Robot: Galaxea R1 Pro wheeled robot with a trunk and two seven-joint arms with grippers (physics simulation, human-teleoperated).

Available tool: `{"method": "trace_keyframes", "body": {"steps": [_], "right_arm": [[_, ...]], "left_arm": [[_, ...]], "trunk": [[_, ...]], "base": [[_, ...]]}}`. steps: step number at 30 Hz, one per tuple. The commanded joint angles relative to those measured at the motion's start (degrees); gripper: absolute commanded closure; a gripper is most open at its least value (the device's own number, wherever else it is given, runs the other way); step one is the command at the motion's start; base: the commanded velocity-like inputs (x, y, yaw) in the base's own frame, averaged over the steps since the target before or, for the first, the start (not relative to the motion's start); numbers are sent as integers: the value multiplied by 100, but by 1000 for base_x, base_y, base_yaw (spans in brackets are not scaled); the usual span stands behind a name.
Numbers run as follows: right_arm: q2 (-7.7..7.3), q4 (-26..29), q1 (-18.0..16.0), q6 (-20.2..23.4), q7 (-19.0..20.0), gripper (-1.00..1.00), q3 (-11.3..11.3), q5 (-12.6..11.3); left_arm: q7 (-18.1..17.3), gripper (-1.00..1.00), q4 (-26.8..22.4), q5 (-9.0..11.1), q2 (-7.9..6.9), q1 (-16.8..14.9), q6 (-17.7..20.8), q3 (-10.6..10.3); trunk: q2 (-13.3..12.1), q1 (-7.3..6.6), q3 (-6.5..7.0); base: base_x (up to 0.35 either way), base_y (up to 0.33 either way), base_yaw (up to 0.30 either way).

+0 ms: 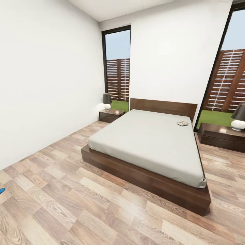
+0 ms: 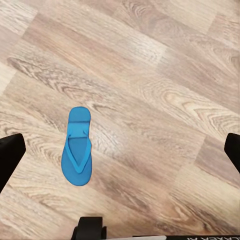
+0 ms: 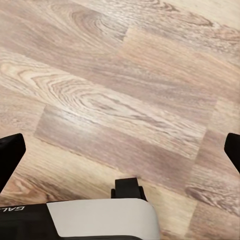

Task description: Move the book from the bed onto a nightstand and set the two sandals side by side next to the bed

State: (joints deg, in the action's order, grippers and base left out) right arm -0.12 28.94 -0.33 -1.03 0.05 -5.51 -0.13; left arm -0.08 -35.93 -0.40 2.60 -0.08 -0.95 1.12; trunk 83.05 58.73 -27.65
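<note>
Book (image 1: 182,123) is lying on the bed (image 1: 149,143), center-right of the head view, near the headboard. One blue sandal (image 2: 76,147) lies flat on the floor (image 2: 165,75) under the left gripper (image 2: 120,150), whose fingers are wide apart with nothing in them; same for the right gripper (image 3: 120,150). I'd drop straight down and pinch the sole edge. Closest nightstand (image 1: 223,135) to the book sits far right with a lamp (image 1: 238,117). Nothing's blocking.
</note>
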Motion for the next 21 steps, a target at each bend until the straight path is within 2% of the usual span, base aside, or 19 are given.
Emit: {"method": "trace_keyframes", "body": {"steps": [1, 21], "right_arm": [[2, -1, -2, -11, 1, -100, -9, -2], [-4, -2, -2, -11, 24, -100, -28, -14]], "left_arm": [[-1, -100, -2, -4, 3, -1, -10, 11], [-1, -100, -41, -13, 3, -1, 0, 20]], "trunk": [[3, 0, -5], [3, 0, -5]], "base": [[0, 0, -5], [0, 0, 0]]}}
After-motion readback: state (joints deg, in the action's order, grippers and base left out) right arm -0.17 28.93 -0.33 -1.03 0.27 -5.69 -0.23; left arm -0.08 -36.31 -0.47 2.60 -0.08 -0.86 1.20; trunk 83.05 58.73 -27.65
